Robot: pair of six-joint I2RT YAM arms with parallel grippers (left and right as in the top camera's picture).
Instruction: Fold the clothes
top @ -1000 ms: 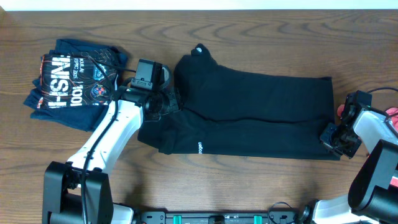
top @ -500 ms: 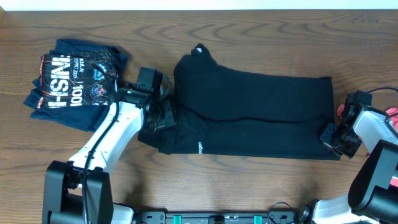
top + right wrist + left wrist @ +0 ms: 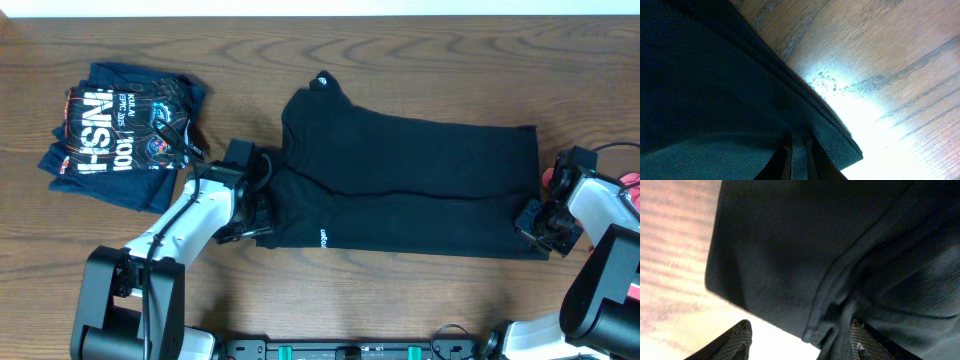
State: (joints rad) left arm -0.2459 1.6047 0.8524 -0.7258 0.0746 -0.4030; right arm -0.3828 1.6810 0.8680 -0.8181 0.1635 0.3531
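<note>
The clothes in play are a black T-shirt (image 3: 420,180), lying folded lengthwise across the middle of the table, with a small white logo (image 3: 322,238) near its front edge. My left gripper (image 3: 254,208) sits at the shirt's left end. In the left wrist view its jaws (image 3: 799,330) stand open, and a hemmed fold of black fabric (image 3: 830,315) hangs between them, close to the right finger (image 3: 862,341). My right gripper (image 3: 531,221) is shut on the shirt's front right corner, with a strip of fabric (image 3: 798,150) pinched between its fingers.
A folded navy printed shirt (image 3: 118,132) lies at the far left. Bits of coral-red garment (image 3: 549,178) show behind the right arm at the table's right edge. Bare wood runs along the front and back of the table.
My left gripper has slid from the shirt's back left part toward the front along its left end, and its jaws have widened a little. The right gripper has stayed put.
</note>
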